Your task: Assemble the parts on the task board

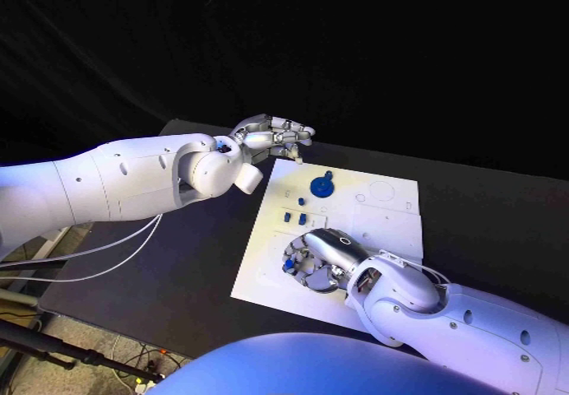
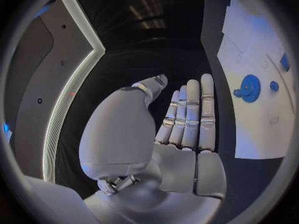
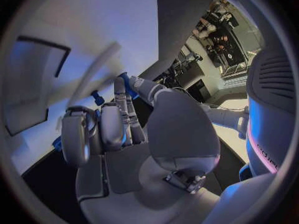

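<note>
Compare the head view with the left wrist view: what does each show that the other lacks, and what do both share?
Head view alone: the right hand held above the near part of the task board, by small blue parts. Left wrist view alone: the left hand's palm, holding nothing, fingers straight and together. Both: the left hand, the white board and the round blue disc.

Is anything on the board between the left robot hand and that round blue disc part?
Nothing visible does. The left robot hand hovers off the task board's far left corner, holding nothing, and only bare white board lies between it and the round blue disc.
</note>
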Motion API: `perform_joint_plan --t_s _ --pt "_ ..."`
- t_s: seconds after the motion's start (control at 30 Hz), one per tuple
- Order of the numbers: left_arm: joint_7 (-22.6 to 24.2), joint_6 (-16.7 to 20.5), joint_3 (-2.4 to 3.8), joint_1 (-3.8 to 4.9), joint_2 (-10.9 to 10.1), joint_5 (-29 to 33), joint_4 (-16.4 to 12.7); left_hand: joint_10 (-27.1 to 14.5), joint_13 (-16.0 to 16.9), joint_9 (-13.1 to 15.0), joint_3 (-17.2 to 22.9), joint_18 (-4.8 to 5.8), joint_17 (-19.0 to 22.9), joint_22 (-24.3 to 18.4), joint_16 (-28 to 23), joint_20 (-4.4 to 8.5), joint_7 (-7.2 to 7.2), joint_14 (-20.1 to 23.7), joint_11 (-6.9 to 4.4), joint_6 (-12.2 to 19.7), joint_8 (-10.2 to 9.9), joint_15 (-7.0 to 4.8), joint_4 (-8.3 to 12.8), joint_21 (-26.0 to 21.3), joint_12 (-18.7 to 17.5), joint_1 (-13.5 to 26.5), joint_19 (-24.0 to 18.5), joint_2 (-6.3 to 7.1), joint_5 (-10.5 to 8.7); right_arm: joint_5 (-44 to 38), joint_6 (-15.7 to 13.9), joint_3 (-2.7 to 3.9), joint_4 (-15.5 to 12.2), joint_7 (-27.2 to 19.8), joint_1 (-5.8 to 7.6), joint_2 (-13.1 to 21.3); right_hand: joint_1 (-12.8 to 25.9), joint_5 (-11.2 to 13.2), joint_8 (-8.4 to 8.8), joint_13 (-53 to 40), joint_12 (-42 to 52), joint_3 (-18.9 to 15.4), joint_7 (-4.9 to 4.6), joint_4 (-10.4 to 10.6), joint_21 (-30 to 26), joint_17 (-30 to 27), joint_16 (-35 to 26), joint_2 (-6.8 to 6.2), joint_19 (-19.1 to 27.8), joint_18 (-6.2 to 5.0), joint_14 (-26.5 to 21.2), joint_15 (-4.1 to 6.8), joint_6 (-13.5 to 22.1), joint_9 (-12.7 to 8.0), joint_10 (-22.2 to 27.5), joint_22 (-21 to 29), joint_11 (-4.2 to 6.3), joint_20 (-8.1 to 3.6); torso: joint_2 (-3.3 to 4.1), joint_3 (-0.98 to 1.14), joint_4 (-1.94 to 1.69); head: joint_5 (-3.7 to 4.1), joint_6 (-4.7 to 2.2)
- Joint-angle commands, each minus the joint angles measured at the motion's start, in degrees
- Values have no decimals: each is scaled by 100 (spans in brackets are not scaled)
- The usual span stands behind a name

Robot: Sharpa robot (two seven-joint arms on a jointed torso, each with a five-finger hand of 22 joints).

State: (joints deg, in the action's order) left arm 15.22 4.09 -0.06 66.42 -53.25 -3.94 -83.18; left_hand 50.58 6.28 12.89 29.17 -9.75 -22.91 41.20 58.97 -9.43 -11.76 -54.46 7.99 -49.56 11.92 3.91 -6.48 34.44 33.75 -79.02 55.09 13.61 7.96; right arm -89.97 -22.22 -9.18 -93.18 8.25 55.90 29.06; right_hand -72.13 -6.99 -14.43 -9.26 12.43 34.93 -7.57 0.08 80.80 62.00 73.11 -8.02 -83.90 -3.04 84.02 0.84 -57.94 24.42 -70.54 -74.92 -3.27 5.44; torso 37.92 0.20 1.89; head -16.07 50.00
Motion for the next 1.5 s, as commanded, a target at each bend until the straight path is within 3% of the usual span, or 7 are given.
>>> perform_joint_plan --t_s 0.03,0.43,0.53,0.73,0.97,1.33,1.5 --pt "10 -101 4 4 6 31 -19 -44 5 -6 -30 -68 7 -6 -17 0 -8 5 9 41 -25 21 -3 -19 30 -3 31 -42 1 -197 326 -10 3 246 -12 -5 7 -22 -40 -10 16 -11 0 -11 -5 -3 16 29 -144 72 85 26 12 6 -30 -1050 -3 -44 3 0 0 1 0" --pt "-9 -120 4 4 -9 31 -25 -52 4 -8 -35 -68 8 -8 -18 -1 -9 6 11 46 -28 23 -9 -24 29 3 33 -41 0 -288 368 -10 -40 352 -11 19 30 -21 -5 -89 76 -48 -8 -20 -11 -15 12 -11 -142 71 80 35 73 -6 -67 -1051 7 -55 0 -1 0 9 0" --pt "-9 -120 4 4 -12 31 -27 -52 4 -8 -35 -68 8 -8 -18 -1 -9 6 11 46 -28 23 -9 -24 29 3 33 -41 0 -292 335 -10 -45 344 -11 25 66 -29 104 -177 130 -75 -45 -17 -20 -26 10 -59 -139 70 77 26 224 -55 -59 -1051 -12 -54 -1 0 -1 13 0" --pt "-12 -122 4 4 -16 31 -25 -52 4 -8 -35 -68 8 -8 -18 -1 -9 6 11 46 -28 23 -9 -24 29 3 33 -41 0 -294 119 -10 -83 308 -11 65 160 -119 593 -424 273 -195 -43 -7 -40 -60 0 -273 -135 65 68 66 945 -260 46 -1053 50 -74 -1 1 3 23 0" --pt "-16 -126 4 4 -20 31 -17 -52 4 -8 -35 -68 8 -8 -18 -1 -9 6 11 46 -28 23 -9 -24 29 3 33 -41 0 -260 -239 -4 -213 231 -7 188 179 -150 891 -627 382 -328 95 10 -38 -76 -7 -374 -145 69 70 133 1473 -377 137 -1066 128 -141 -10 2 12 41 0" --pt "-13 -131 2 3 -23 31 15 -52 4 -8 -35 -68 8 -8 -18 -1 -9 6 11 46 -28 23 -9 -24 29 3 33 -41 0 208 -868 48 -731 -180 92 705 138 -199 804 -792 525 -374 46 27 -9 -48 16 -349 -167 78 83 146 1307 -337 89 -1087 137 -162 -22 4 21 155 0" --pt "-9 -129 -16 1 -31 31 23 -52 4 -8 -35 -68 8 -8 -18 -1 -9 6 11 46 -28 23 -9 -24 29 3 33 -41 0 1596 -925 68 -1051 -620 349 1290 110 -223 410 -1168 940 -409 -106 76 14 -3 66 -265 -185 88 95 26 503 -211 -15 -1111 -8 -66 -55 -5 43 307 0"
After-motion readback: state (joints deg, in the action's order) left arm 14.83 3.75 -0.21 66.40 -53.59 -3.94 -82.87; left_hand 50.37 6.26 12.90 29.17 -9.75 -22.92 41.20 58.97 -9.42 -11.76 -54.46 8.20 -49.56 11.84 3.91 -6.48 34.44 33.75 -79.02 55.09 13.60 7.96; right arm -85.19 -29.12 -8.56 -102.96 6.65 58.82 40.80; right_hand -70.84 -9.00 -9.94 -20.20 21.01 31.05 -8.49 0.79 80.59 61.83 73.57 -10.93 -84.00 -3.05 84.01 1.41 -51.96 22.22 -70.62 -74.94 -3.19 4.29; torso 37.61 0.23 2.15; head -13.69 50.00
